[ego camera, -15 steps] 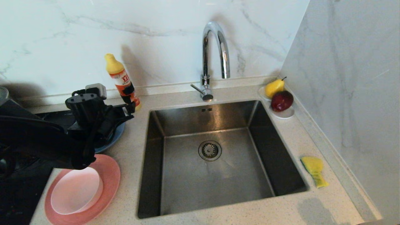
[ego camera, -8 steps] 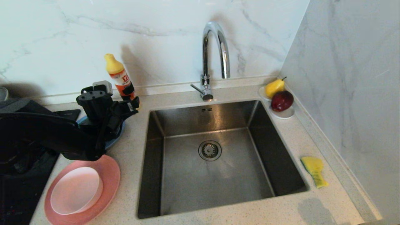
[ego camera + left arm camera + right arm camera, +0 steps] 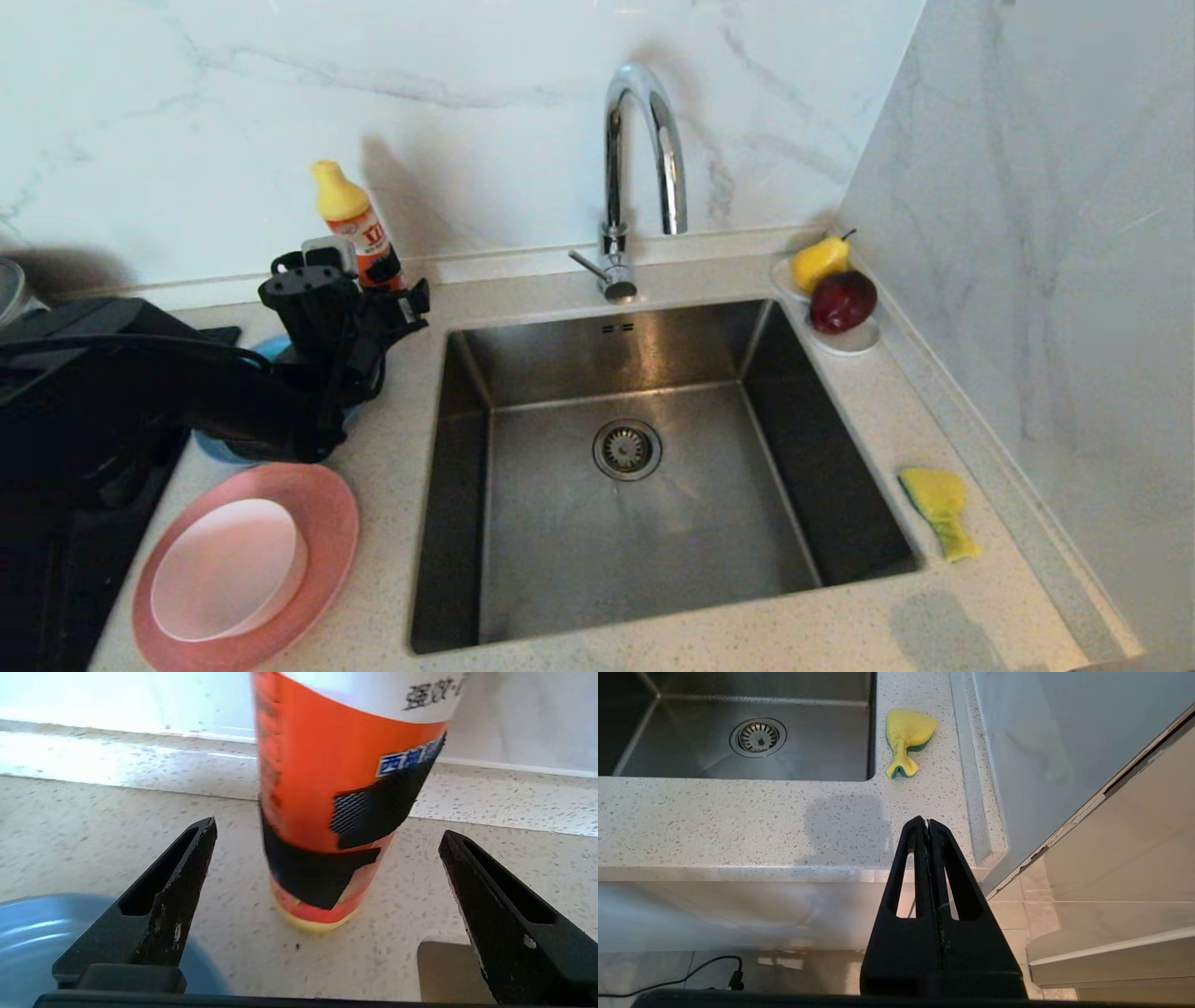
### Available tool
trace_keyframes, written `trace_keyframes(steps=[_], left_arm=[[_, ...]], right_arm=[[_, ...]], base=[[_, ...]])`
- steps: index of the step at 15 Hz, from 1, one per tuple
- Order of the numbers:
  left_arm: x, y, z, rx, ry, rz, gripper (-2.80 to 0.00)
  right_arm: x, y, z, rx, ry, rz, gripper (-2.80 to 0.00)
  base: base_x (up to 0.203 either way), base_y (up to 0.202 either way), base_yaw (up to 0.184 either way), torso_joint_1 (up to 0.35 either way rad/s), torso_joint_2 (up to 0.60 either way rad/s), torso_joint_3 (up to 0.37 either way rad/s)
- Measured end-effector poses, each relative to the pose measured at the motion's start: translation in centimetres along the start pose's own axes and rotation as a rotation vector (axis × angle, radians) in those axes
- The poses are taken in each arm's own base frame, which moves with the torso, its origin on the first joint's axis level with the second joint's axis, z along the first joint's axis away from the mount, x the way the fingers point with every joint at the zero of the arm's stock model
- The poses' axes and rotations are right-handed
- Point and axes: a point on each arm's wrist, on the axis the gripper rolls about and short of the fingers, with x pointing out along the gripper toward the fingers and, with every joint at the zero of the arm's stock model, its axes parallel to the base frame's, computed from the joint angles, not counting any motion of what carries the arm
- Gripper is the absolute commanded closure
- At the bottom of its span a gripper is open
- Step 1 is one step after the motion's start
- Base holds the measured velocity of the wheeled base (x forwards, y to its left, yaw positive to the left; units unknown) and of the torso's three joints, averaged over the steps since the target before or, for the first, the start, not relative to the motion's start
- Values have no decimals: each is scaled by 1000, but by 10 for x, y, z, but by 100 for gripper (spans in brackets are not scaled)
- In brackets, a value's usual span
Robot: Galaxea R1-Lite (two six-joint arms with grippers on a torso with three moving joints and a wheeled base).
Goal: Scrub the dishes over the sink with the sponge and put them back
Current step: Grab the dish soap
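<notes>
My left gripper point(image 3: 390, 301) hangs open and empty over the counter left of the sink point(image 3: 560, 355). Its jaws stand wide apart just short of the orange detergent bottle point(image 3: 336, 788), without touching it point(image 3: 327, 828). A grey-blue plate point(image 3: 28, 933) lies under the arm, mostly hidden point(image 3: 217, 450). A pale pink bowl point(image 3: 229, 569) sits in a salmon-pink plate point(image 3: 329, 523) at the front left. The yellow sponge point(image 3: 938, 509) lies crumpled on the counter right of the sink point(image 3: 906, 737). My right gripper point(image 3: 927, 822) is shut and empty, parked above the counter's front edge.
A chrome tap point(image 3: 639, 168) arches over the sink's back rim. A small white dish with a pear point(image 3: 820, 261) and a red apple point(image 3: 843, 301) stands in the back right corner. A black hob point(image 3: 56, 579) lies at the far left. Marble walls close the back and right.
My left arm has moved away from me and to the right, off the grey-blue plate and up to the detergent bottle. More of the salmon-pink plate now shows. The right arm is still.
</notes>
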Motion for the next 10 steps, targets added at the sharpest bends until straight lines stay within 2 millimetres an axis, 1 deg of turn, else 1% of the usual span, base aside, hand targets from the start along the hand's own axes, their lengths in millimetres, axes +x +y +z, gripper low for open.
trace_keyframes(steps=[3,10], left_arm=[[3,-1,-3,4,-2,-2,-280],[15,-6,2,2,-8,-4,-280]], right_arm=[[0,0,0,0,0,0,0],[0,0,0,0,0,0,0]], base=[[0,0,0,0,0,0],[0,0,0,0,0,0]])
